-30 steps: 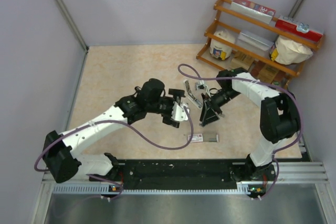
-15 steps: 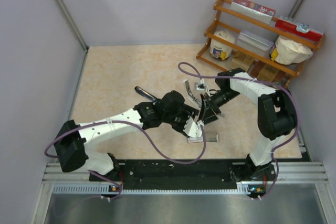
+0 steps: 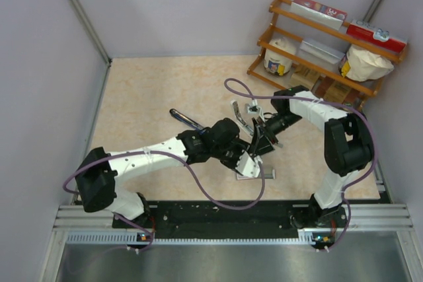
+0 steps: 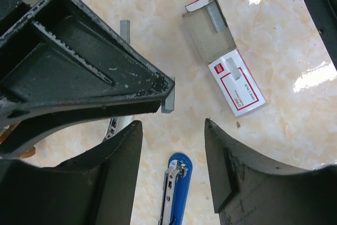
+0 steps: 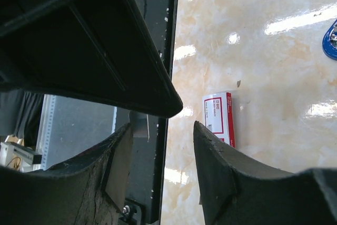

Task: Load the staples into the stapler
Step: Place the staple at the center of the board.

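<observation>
Since the earlier frame the left gripper [image 3: 251, 166] has swung right and nearer. It now hangs over the staple box [image 3: 268, 174] and hides most of it in the top view. The blue stapler [image 3: 186, 118], now uncovered, lies behind the left arm, well apart from the box, with one end hidden by the arm. The right gripper [image 3: 259, 144] is just beside the left one.

In the left wrist view the box lies open. The red-and-white sleeve [image 4: 239, 85] is pulled partway off the grey tray [image 4: 206, 36], and a short row of staples [image 4: 216, 16] sits at the tray's end away from the sleeve. The left fingers [image 4: 113, 177] stand partly apart, with nothing between them. A grey staple strip [image 4: 168, 98] stands at the right gripper's tip; whether it is pinched cannot be told.

In the right wrist view the right fingers [image 5: 221, 183] stand apart, and one of them cuts off part of the box.
</observation>
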`<control>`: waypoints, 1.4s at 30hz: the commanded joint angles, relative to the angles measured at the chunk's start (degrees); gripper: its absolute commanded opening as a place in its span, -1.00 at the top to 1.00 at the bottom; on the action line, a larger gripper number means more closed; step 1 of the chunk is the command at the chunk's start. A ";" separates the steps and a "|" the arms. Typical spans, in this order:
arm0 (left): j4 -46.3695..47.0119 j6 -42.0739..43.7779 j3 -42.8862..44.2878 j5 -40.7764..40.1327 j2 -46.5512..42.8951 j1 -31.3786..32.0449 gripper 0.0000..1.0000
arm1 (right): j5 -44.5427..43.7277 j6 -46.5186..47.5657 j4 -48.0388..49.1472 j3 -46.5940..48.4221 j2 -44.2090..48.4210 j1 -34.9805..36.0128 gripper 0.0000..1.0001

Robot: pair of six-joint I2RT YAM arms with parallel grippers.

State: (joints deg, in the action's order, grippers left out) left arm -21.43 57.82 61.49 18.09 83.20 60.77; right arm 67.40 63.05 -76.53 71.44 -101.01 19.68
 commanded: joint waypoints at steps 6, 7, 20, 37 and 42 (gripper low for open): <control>1.57 -1.22 3.46 -0.68 1.97 1.10 -0.03 | 2.13 2.17 -6.70 2.74 -1.29 -0.52 0.04; 1.74 -1.31 3.46 -0.86 2.05 1.10 -0.03 | 2.13 2.34 -6.61 2.65 -1.38 -0.61 0.04; 1.57 -1.75 4.16 -0.42 3.29 1.54 0.20 | 2.39 2.96 -7.40 3.09 -1.73 -0.61 0.06; 1.65 -2.80 4.69 -0.86 4.16 2.24 0.36 | 2.57 3.31 -7.93 3.53 -2.08 -0.52 0.08; 1.92 -2.80 4.69 -1.30 4.43 2.24 0.47 | 2.65 3.40 -8.11 3.44 -2.17 -0.61 0.08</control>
State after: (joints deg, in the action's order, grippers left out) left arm -20.95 55.44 63.99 16.80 87.13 62.50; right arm 67.57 64.25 -76.95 72.55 -102.85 19.68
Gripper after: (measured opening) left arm 0.272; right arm 0.461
